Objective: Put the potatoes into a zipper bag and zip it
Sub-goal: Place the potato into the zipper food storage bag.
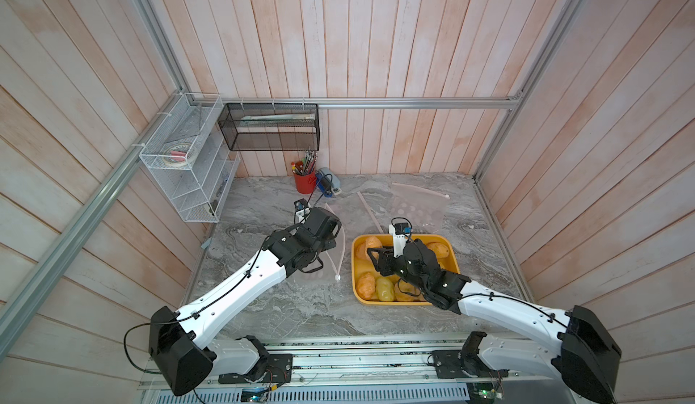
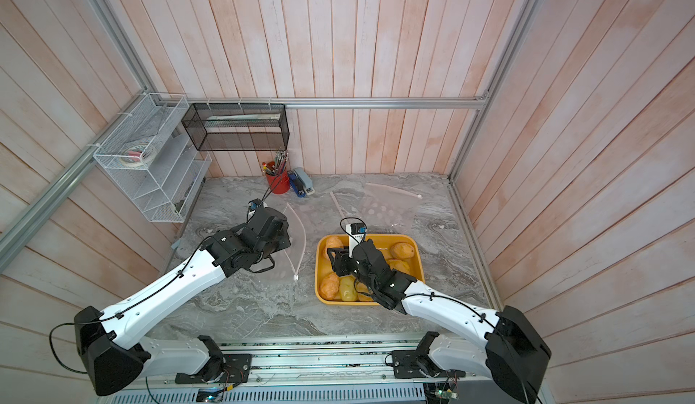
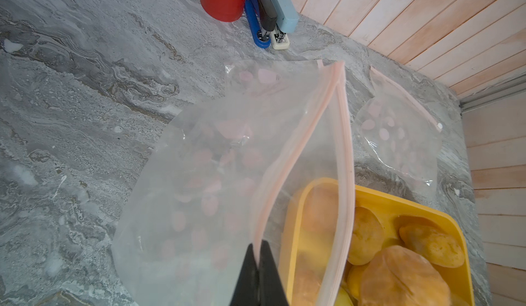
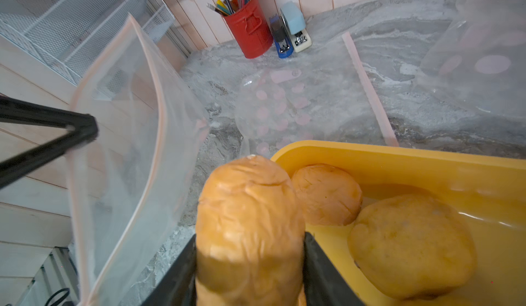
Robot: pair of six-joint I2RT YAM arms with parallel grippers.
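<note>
Potatoes point(image 1: 366, 284) with lumpy, wrinkled skins, pale yellow to orange-brown, lie in a yellow plastic tray point(image 1: 354, 270). The tray is rectangular with rounded corners and a glossy floor, and sits on the grey veined marble table point(image 1: 286, 308).

The right gripper point(image 4: 250, 261) has its black fingers pressed against both flanks of one long orange potato point(image 4: 250, 205). It holds this one raised over the tray's rim on the side facing the bag.

The zipper bag point(image 3: 199, 190) is thin clear film printed with pale pink ovals and edged by two pink zipper strips. It stands just beside the tray with its mouth parted into a long lens shape. The left gripper point(image 3: 258, 261) is pressed together on one of those strips and holds the bag up. The other strip sags toward the tray.

From the left wrist the film hangs in front of the tray's near corner, so the potatoes there show only as blurred shapes. In both top views the right arm covers the middle of the tray and hides part of its load.

Spare bags point(image 1: 413, 208) of the same film lie flat on the table behind the tray. Farther back, against the pale plank wall, stand a red metal pen cup point(image 1: 304, 182) full of pencils and two staplers point(image 4: 296, 22), one blue and one pale blue. A white wire rack point(image 1: 180, 165) and a black mesh basket point(image 1: 270, 127) hang on the walls above the table's left rear corner.
</note>
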